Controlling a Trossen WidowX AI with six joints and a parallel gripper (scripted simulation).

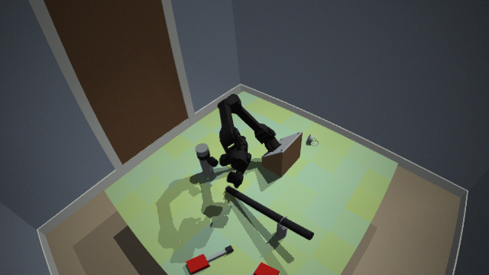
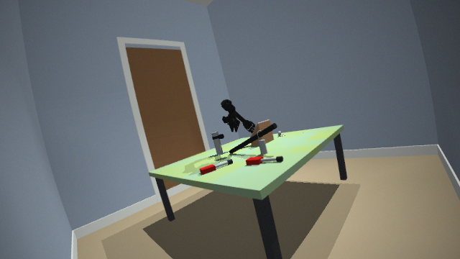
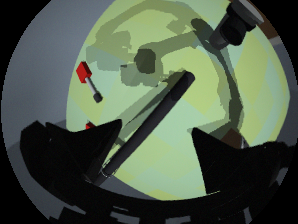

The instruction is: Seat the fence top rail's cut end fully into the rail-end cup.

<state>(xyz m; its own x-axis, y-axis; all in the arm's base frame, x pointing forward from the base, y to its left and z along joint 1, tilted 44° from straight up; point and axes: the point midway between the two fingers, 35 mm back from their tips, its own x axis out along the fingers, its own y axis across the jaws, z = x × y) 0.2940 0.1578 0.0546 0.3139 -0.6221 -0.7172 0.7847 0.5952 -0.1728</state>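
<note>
From high up, one view looks steeply down on the green-patterned tabletop; another faces it from farther off, tilted, sharing the brown door. The wrist's looks down between the black fingers, closest.

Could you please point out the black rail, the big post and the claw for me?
Black rail (image 1: pixel 263 208) (image 2: pixel 248 141) (image 3: pixel 145 127): top, exterior and wrist views, on its long shaft.
Big post (image 1: pixel 206 167) (image 2: pixel 218 147) (image 3: pixel 218 40): same views, on its grey side.
Claw (image 2: pixel 233 130) (image 3: pixel 157 127): exterior and wrist views, midway between fingertips.

Matte-black, chunky-jointed arm with pointed, wedge-shaped fingers.
</note>
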